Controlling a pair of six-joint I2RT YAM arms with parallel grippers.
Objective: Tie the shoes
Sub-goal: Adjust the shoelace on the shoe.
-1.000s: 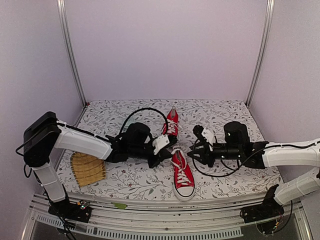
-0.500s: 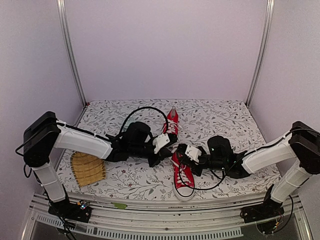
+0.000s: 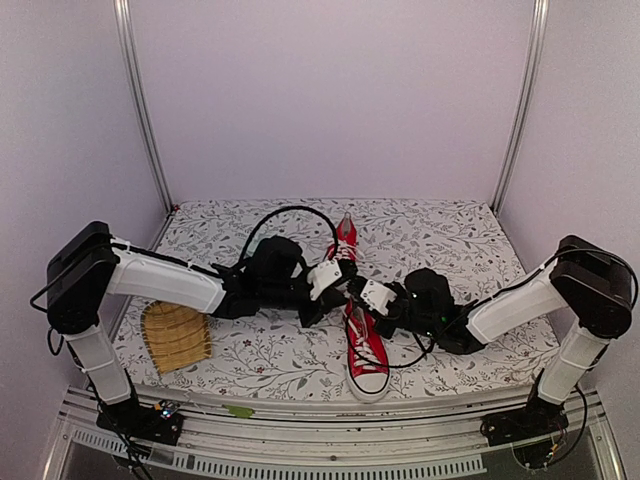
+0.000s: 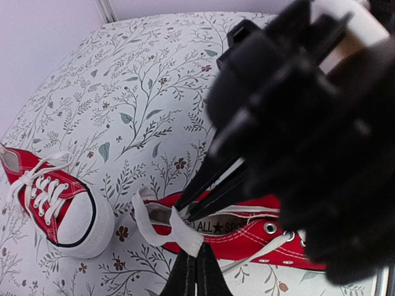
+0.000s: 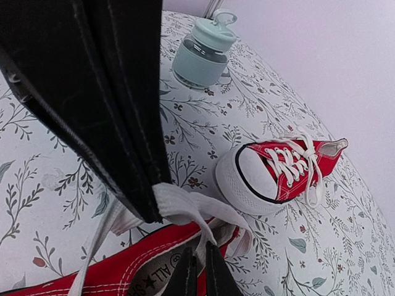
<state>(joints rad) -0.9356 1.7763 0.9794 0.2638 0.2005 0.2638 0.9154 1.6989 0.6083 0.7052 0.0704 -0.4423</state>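
Surface with two red shoes, one lace pinched by the left pincer.
Near shoe points its toe at the near edge's middle; far shoe lies behind it toward the far edge. Left pincer, pressed together, grips the near shoe's lace; right pincer is slightly open at it.

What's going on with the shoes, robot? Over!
Left gripper: jaws shut on the lace of the near shoe; right gripper: jaws slightly open. Lace not yet tied. Far shoe sits apart, not in the way.
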